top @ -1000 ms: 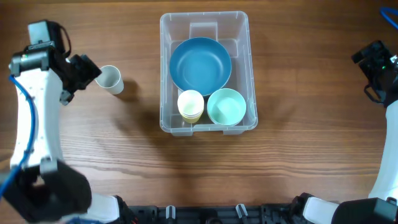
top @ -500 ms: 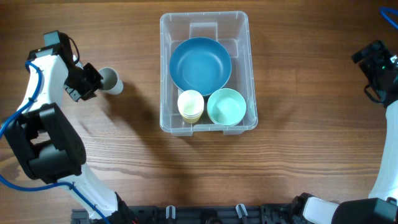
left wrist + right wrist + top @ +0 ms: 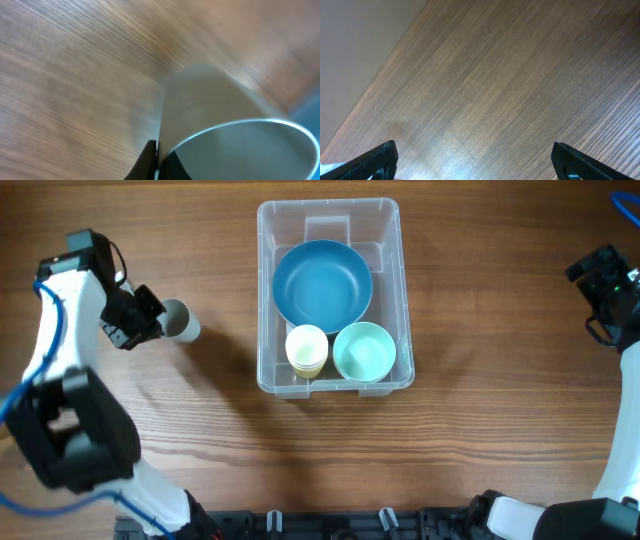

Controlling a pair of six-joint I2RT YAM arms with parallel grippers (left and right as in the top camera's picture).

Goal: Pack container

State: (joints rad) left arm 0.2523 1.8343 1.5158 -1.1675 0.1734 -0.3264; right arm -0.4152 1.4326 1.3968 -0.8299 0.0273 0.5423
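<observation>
Find the tub (image 3: pixel 325 225) upright at mid-table (image 3: pixel 450 450), open-topped. Note a blue bowl (image 3: pixel 322 283) at its far end and, side by side at the near end, a yellow cup (image 3: pixel 307 348) and a mint bowl (image 3: pixel 364 351). Look well to its left for the grey cup (image 3: pixel 181 321), tilted at the tip of the left claw (image 3: pixel 150 320). Going by the blurred wrist view, read that claw as nipped onto the cup's rim, with one finger (image 3: pixel 149 161) outside the wall and its mate inside. Treat that as likely, not certain. See the right claw (image 3: pixel 475 162) parked at the far right, spread wide, holding nothing, over bare wood.

Expect the grey cup to be very light, thin-walled and smooth: easy to lift, but easy to dent or to let swing in a rim pinch. Squeeze gently and carry it without jerks. Aim to nest it in the yellow cup, or drop it into the blue bowl, given so little free floor elsewhere.

Count on the tub being light too: stiff at the rim, springy in the walls, slick on wood, and so liable to slide if knocked. If steadying is needed, grip the rim on a long side, not the wall.
</observation>
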